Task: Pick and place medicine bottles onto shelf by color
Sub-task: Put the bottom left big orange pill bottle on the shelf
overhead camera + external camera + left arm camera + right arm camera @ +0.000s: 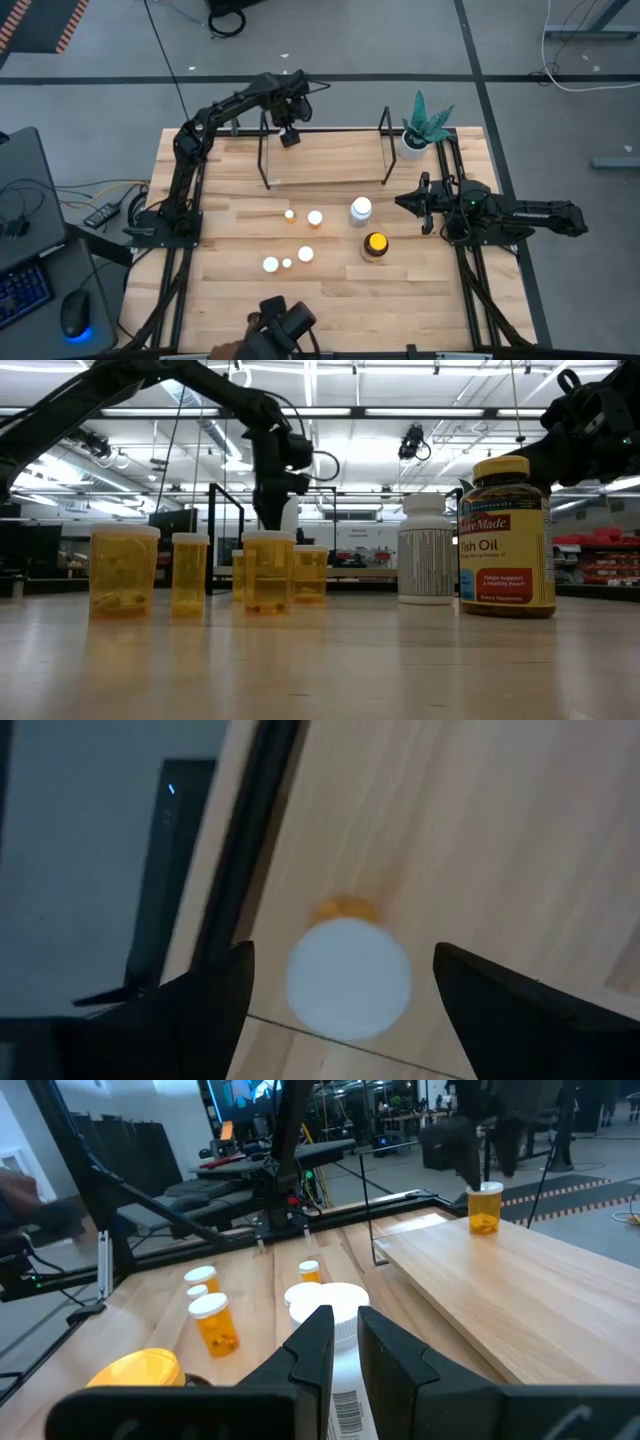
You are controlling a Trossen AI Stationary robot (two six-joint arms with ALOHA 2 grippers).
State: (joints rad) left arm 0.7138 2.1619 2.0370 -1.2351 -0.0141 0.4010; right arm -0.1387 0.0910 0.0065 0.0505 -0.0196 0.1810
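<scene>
One orange pill bottle point(484, 1208) with a white cap point(348, 978) stands on the shelf board point(330, 160) near its far left corner. My left gripper point(342, 948) hangs over it, open, with a finger on each side of the cap and well clear of it. Several more orange bottles point(306, 254) stand on the table in front of the shelf, beside the white bottle point(360, 209) and the amber yellow-capped bottle point(375, 244). My right gripper point(402, 200) waits level at the table's right, fingers almost together, pointing at the white bottle point(325, 1302).
A white pot with a green plant point(415, 140) stands at the shelf's far right corner. Black upright posts point(265, 150) rise at the shelf's corners. A dark camera mount point(285, 325) sits at the table's near edge. Bare tabletop point(220, 250) lies left of the bottles.
</scene>
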